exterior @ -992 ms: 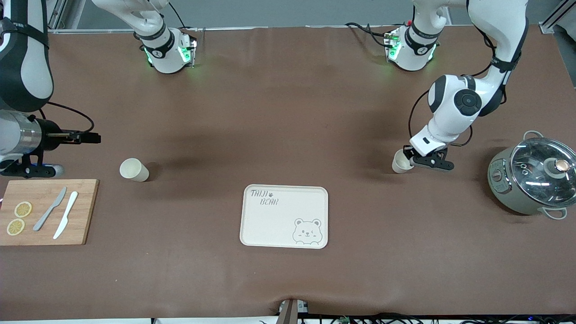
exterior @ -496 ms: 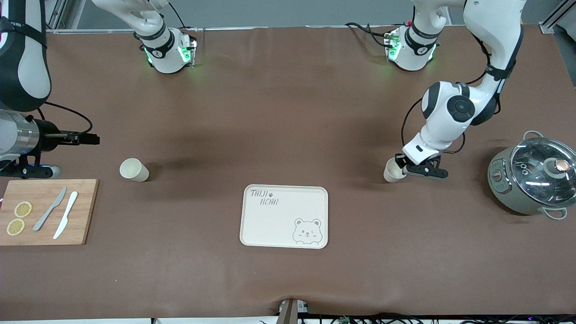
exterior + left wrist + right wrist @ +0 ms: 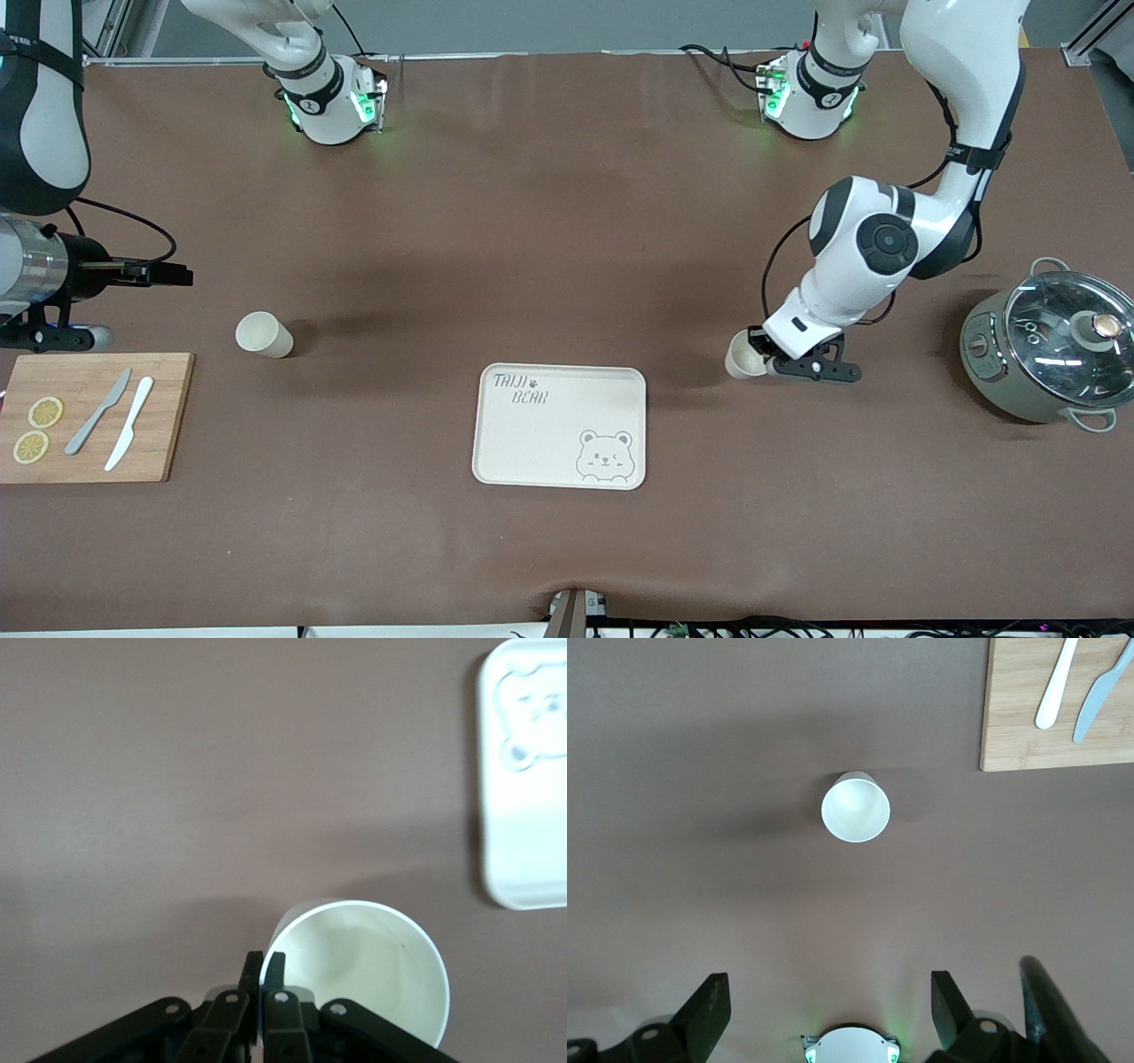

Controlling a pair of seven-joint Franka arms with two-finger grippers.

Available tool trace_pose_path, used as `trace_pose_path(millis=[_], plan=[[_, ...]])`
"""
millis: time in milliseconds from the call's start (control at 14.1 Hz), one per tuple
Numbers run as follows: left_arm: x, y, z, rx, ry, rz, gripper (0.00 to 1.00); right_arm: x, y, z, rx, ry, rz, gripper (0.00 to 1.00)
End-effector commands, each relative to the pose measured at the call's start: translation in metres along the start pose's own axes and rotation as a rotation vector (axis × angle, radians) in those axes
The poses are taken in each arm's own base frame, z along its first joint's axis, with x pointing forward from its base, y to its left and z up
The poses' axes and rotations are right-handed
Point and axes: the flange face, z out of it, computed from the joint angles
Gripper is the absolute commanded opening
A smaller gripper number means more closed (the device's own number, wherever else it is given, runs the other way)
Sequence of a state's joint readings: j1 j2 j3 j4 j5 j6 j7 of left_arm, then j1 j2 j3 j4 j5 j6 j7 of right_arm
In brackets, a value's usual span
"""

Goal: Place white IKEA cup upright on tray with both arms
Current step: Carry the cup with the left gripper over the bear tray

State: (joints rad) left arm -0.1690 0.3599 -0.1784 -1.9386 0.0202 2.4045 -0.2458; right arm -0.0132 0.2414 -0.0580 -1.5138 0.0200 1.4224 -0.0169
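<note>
The tray lies near the bench's front edge, midway along. Just off its corner toward the left arm's end, the left pincer pinches a white cup's rim. The right pincer, spread wide, hangs to one side of the second cup, which stands on the bench.

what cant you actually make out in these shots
- Held cup: its base, hidden by the left gripper in the left wrist view and too small in the front view.
- Right gripper: jaw bases cut off by the right wrist view's edge.
- Tray: mostly cropped in the left wrist view.
- Pot: contents blurred by lid glare.
</note>
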Motion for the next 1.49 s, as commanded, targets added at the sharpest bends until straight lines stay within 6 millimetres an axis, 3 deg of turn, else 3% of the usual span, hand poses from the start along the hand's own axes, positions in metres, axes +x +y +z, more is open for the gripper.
trace_pose_path(millis=[0, 142, 354, 567, 708, 921, 1133, 1417], plan=[[0.026, 0.028, -0.001, 0.004, -0.015, -0.023, 0.0, 0.001, 0.0, 0.011, 0.025, -0.019, -0.007, 1.0], [0.038, 0.038, -0.007, 0.0, -0.013, -0.043, 0.0, 0.001, 0.001, 0.011, 0.027, -0.016, -0.005, 1.0], [0.042, 0.071, -0.003, -0.008, -0.015, -0.071, 0.0, 0.005, 0.002, 0.019, 0.027, -0.026, 0.0, 1.0], [0.037, 0.112, 0.021, -0.012, -0.034, -0.109, 0.0, 0.007, 0.002, 0.024, 0.047, -0.027, 0.001, 1.0], [0.032, 0.139, 0.045, -0.008, -0.051, -0.131, 0.0, 0.012, 0.008, 0.053, 0.053, -0.026, 0.015, 1.0], [0.033, 0.177, 0.066, 0.037, -0.011, -0.163, 0.0, 0.021, 0.009, 0.062, 0.052, 0.015, 0.018, 1.0], [0.039, 0.183, 0.078, 0.031, -0.007, -0.183, 0.0, 0.03, 0.012, 0.083, 0.052, 0.052, 0.024, 1.0], [0.052, 0.185, 0.081, 0.022, 0.014, -0.18, 0.0, 0.042, 0.016, 0.115, 0.05, 0.069, 0.028, 1.0]])
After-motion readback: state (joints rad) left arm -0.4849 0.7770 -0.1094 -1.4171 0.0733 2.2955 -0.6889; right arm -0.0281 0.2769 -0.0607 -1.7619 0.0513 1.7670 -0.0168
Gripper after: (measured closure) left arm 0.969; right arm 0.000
